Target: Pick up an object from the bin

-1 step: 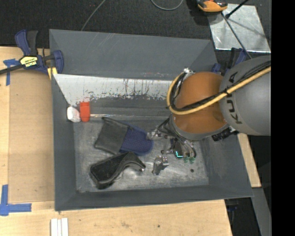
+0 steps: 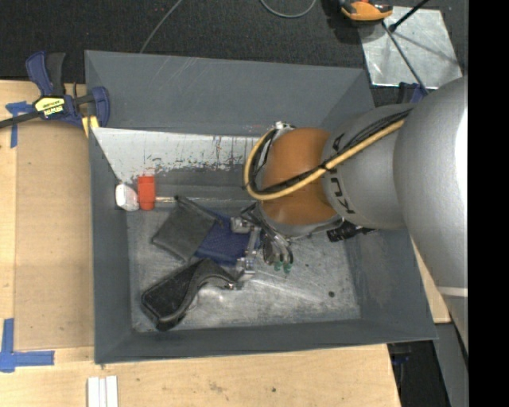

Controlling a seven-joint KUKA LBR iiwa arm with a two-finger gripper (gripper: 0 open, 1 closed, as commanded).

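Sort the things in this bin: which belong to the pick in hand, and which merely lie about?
Job: gripper; blue piece at its tip, mid-bin; grey bin.
Lying about: dark grey flat pad; black handle-shaped tool, lower left; orange-capped white tube, upper left.

**Black ground, bright foil**

A black, matte surface [image 2: 199,32] runs along the top. A thin pale cable [image 2: 163,25] crosses it diagonally. At the upper right, a crinkled silvery sheet [image 2: 409,48] catches the light, near a small orange object [image 2: 366,9].
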